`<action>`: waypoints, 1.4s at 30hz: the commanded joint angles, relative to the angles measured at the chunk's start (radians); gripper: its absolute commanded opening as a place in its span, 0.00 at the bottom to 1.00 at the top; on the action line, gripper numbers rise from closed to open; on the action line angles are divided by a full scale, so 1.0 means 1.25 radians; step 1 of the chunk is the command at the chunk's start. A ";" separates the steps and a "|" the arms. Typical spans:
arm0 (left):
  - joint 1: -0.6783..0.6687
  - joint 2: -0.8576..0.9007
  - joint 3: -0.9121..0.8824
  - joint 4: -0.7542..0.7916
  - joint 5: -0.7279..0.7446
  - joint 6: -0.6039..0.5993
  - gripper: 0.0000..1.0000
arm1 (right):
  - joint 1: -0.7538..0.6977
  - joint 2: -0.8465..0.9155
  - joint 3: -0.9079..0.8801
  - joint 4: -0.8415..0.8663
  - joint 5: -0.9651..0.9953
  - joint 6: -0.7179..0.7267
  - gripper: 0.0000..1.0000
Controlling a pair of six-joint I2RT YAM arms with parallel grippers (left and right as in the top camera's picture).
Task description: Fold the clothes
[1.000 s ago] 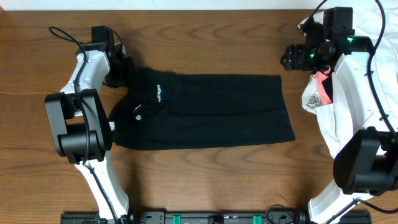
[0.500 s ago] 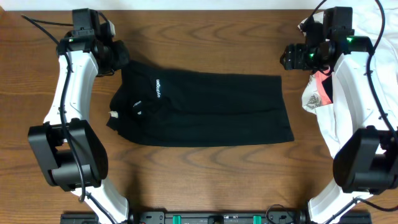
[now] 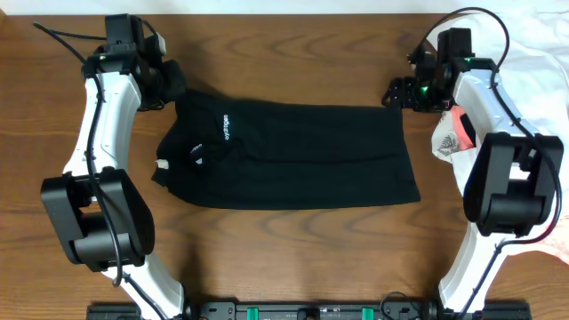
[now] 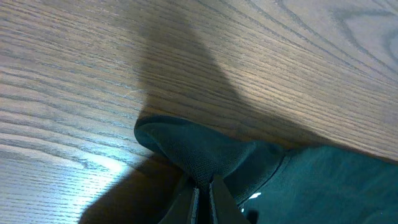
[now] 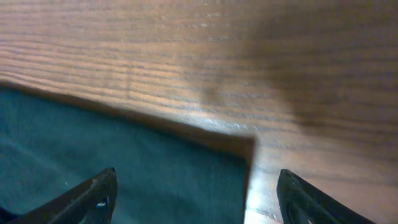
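Note:
The black garment [image 3: 293, 156] lies spread as a wide sheet across the middle of the wooden table, with a tiny white logo print [image 3: 226, 126] near its left end. My left gripper [image 3: 174, 84] is at the garment's far left corner and is shut on a pinch of the black fabric [image 4: 199, 158]. My right gripper [image 3: 391, 92] is open and hovers just above the garment's far right corner [image 5: 230, 162], with its fingers on either side of that corner's edge.
A large white garment [image 3: 542, 116] with a coral-pink piece [image 3: 461, 124] lies piled at the table's right side, under my right arm. Bare wood [image 3: 293, 53] runs along the far edge.
My right gripper has moved left and down toward the garment's far right corner. My left gripper earlier lifted to the far left corner, and has since held still with the fabric.

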 commanded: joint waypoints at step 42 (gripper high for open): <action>0.004 0.010 -0.007 0.000 -0.005 0.014 0.06 | 0.006 0.131 0.000 0.017 -0.038 0.015 0.35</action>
